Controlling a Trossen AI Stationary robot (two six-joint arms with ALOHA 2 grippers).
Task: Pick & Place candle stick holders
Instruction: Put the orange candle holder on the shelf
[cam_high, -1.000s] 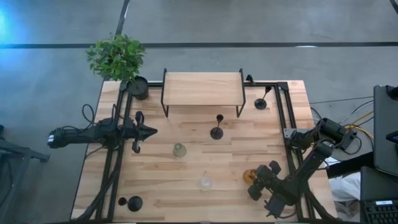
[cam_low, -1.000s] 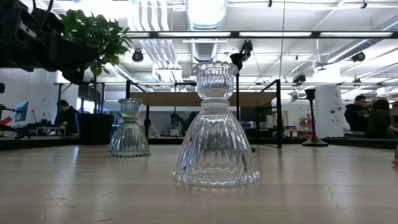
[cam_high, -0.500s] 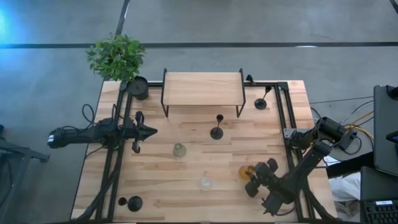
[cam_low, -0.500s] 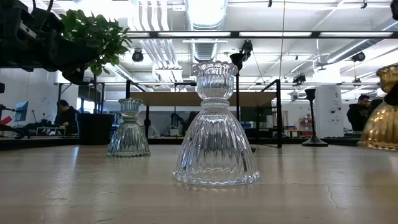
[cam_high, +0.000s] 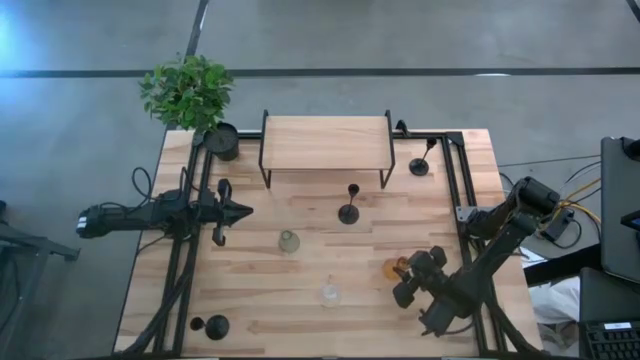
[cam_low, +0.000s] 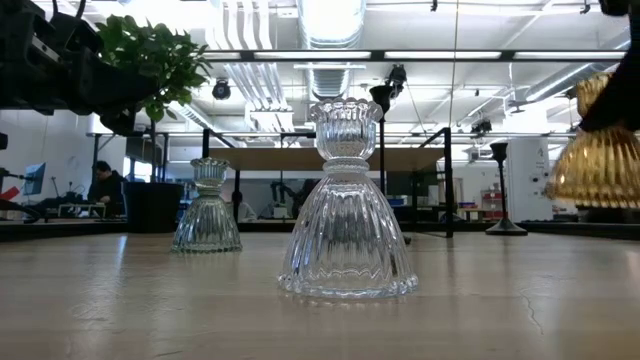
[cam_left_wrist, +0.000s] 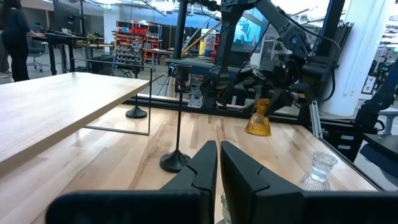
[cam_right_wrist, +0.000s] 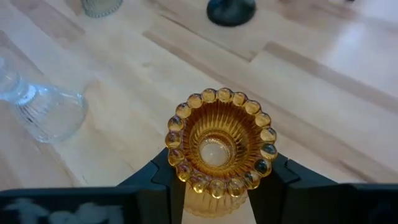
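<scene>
My right gripper (cam_high: 400, 270) is shut on the amber glass holder (cam_right_wrist: 219, 144), which also shows in the low view (cam_low: 600, 160) and the left wrist view (cam_left_wrist: 258, 118). The clear glass holder (cam_high: 329, 294) and the olive-green one (cam_high: 289, 241) stand on their wide bases on the table. One slim black holder (cam_high: 348, 211) stands mid-table, one (cam_high: 420, 165) at the far right, one (cam_high: 216, 326) at the near left. My left gripper (cam_high: 243, 211) is shut and empty at the table's left side. My right gripper pinches the amber holder between its two fingers (cam_right_wrist: 163, 171), at the narrow waist below its cup (cam_right_wrist: 177, 163). The fingers come slanting down from the table's near right side. The holder stays upright, its wide base (cam_low: 598, 175) lifted clear of the table.
A wooden shelf on a black frame (cam_high: 326, 142) stands at the far middle. A black plant pot (cam_high: 222, 141) with a green plant (cam_high: 188, 90) stands at the far left. Black rails (cam_high: 448, 190) run along both table sides. People show in the room beyond.
My right gripper has risen and gone a little toward the table's left and far edges with the amber holder. The holder has gone from standing on the table to lifted clear, still upright.
</scene>
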